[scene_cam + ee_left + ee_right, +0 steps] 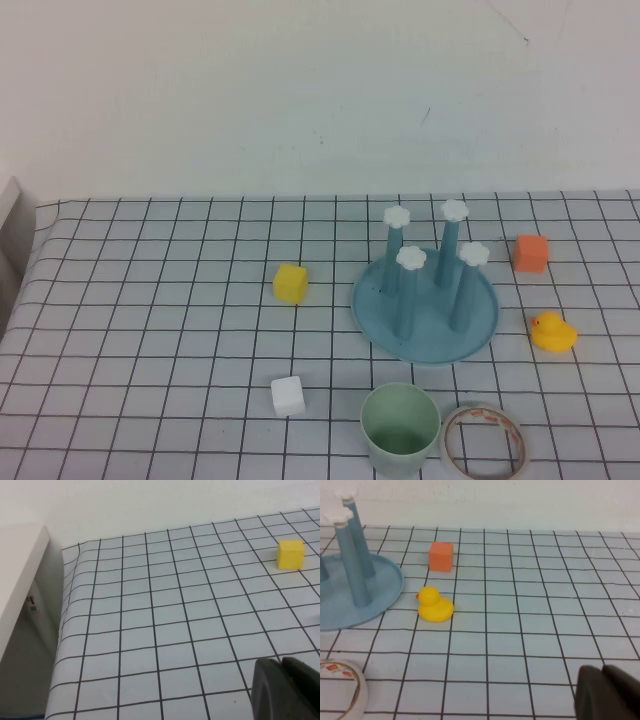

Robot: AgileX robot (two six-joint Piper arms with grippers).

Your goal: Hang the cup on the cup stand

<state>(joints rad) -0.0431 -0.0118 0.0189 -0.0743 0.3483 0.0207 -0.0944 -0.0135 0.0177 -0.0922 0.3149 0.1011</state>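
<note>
The pale mint-green cup (400, 430) stands upright, mouth up, at the table's near edge, right of centre. The cup stand (425, 305), a teal-blue dish with four blue pegs and white flower caps, is just behind it; part of it shows in the right wrist view (350, 587). Neither arm shows in the high view. My left gripper (281, 662) is shut and empty above bare cloth at the table's left side. My right gripper (602, 670) is shut and empty over the right side, apart from the cup.
A tape roll (483, 440) lies touching the cup's right side, also in the right wrist view (340, 687). A white cube (287, 396), yellow cube (290, 283), orange cube (530, 253) and rubber duck (552, 332) lie around. A white box (20, 585) borders the table's left edge.
</note>
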